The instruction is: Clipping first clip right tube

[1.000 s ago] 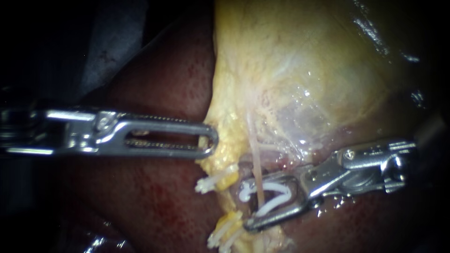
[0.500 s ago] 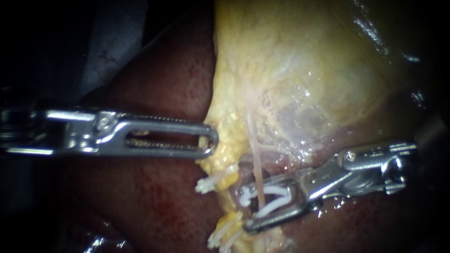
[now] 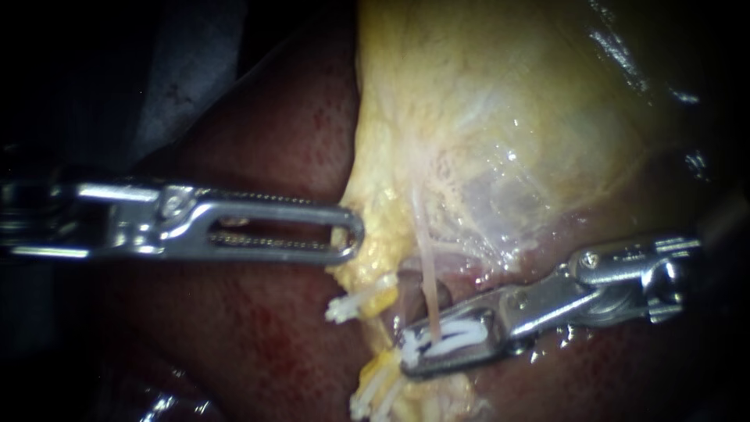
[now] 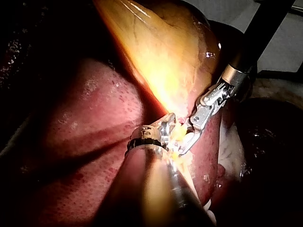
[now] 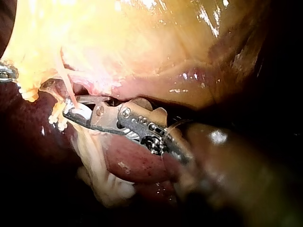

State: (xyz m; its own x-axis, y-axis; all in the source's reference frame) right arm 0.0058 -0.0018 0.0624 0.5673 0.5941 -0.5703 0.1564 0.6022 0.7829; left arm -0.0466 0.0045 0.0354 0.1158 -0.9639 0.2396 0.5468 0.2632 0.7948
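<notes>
Dark red liver (image 3: 258,344) lies beneath the yellow gallbladder (image 3: 484,117). Jaws of my right instrument (image 3: 409,355) clamp a white clip (image 3: 461,337) around the thin pale tube (image 3: 428,273).

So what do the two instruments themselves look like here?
Both are shiny silver metal. The left instrument has a long, narrow claw with a slot down its middle, fine teeth along the edges and a rounded tip. The right instrument has a shorter, stubbier claw on a hinge with round pins; behind it the left wrist view shows a brass-coloured collar and a black shaft.
</notes>
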